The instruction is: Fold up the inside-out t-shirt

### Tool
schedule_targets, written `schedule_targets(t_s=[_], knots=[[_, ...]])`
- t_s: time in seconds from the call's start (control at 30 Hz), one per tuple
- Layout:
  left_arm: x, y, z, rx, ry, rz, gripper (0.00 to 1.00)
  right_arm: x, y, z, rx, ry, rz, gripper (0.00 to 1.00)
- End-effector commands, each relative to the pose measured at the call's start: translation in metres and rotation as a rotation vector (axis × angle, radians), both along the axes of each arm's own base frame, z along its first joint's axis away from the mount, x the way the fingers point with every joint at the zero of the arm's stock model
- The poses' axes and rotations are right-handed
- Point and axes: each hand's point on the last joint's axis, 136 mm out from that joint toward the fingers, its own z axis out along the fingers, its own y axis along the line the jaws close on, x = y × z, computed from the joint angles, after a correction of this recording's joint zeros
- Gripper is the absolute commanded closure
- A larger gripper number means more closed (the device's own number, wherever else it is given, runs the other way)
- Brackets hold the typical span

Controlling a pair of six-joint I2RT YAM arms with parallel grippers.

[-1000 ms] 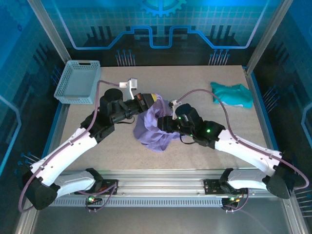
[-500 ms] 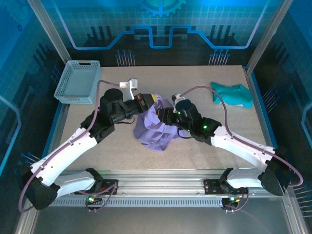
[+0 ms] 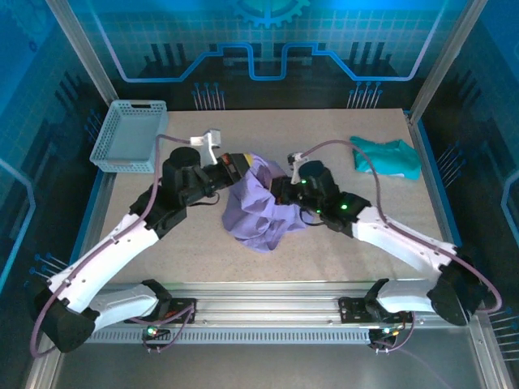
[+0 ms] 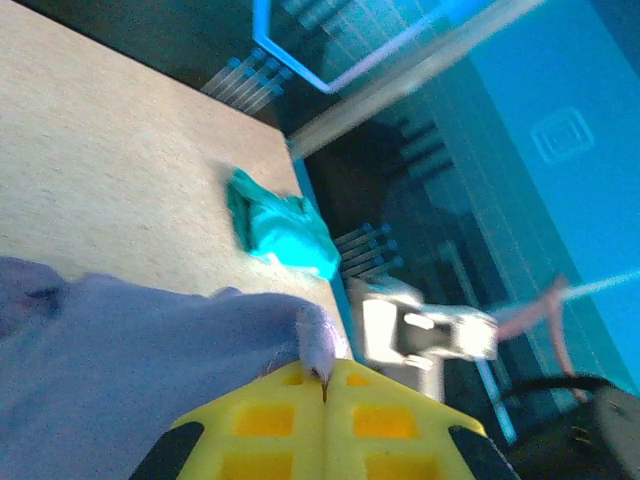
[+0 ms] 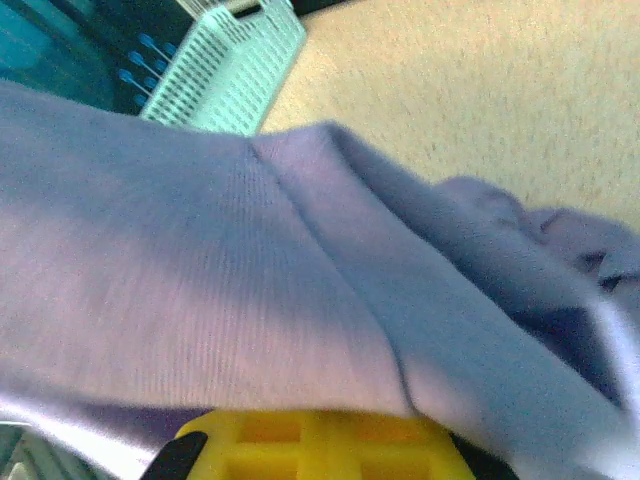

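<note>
The inside-out t-shirt (image 3: 254, 209) is a bunched lavender heap at the table's middle, held up between both arms. My left gripper (image 3: 243, 168) is at its upper left edge. In the left wrist view its yellow fingers (image 4: 270, 420) are pressed together, shut on a small fold of the t-shirt (image 4: 150, 340). My right gripper (image 3: 280, 191) is pushed into the shirt's right side. In the right wrist view the t-shirt (image 5: 250, 270) drapes over its yellow fingers (image 5: 300, 440) and hides their tips; the jaws look shut on the cloth.
A teal-green garment (image 3: 387, 156) lies at the back right of the table, also seen as a teal-green garment (image 4: 280, 230) past the left fingers. A pale blue basket (image 3: 130, 136) stands at the back left. The basket (image 5: 225, 75) also shows beyond the shirt.
My right gripper has moved farther back into the shirt and shut on it. The left gripper has shifted slightly left, still gripping. The cloth is no higher between them.
</note>
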Motion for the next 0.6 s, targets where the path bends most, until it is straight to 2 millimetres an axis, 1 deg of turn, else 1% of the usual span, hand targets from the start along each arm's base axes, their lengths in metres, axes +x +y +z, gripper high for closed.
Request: schedule_targets(t_s=[0.0,0.03,0.1,0.13,0.2,0.23,0.3,0.4,0.47,0.57], knots=[[0.020,0.052,0.007,-0.056,0.011,0.190,1.00,-0.014,-0.011,0.084,0.105,-0.275,0.157,1.00],[0.024,0.060,0.011,-0.068,0.005,0.214,1.00,-0.019,-0.014,0.098,0.133,-0.308,0.197,1.00],[0.029,0.065,0.018,-0.058,-0.014,0.228,1.00,-0.024,-0.018,0.119,0.179,-0.355,0.261,1.00],[0.029,0.065,0.022,-0.050,-0.025,0.224,1.00,-0.028,-0.018,0.127,0.201,-0.369,0.296,1.00],[0.033,0.060,0.019,-0.033,-0.014,0.203,1.00,-0.032,-0.017,0.132,0.226,-0.385,0.345,1.00],[0.034,0.056,0.014,-0.025,-0.004,0.190,1.00,-0.033,-0.014,0.130,0.231,-0.382,0.366,1.00],[0.039,0.048,-0.002,-0.013,0.033,0.155,1.00,-0.034,-0.009,0.122,0.246,-0.364,0.397,1.00],[0.043,0.027,-0.023,-0.015,0.084,0.063,1.00,-0.029,-0.001,0.107,0.275,-0.316,0.418,1.00],[0.045,0.017,-0.026,-0.027,0.093,0.013,1.00,-0.026,0.006,0.095,0.271,-0.282,0.432,1.00],[0.047,0.008,-0.019,-0.042,0.052,-0.028,1.00,-0.026,0.013,0.080,0.268,-0.240,0.460,1.00]])
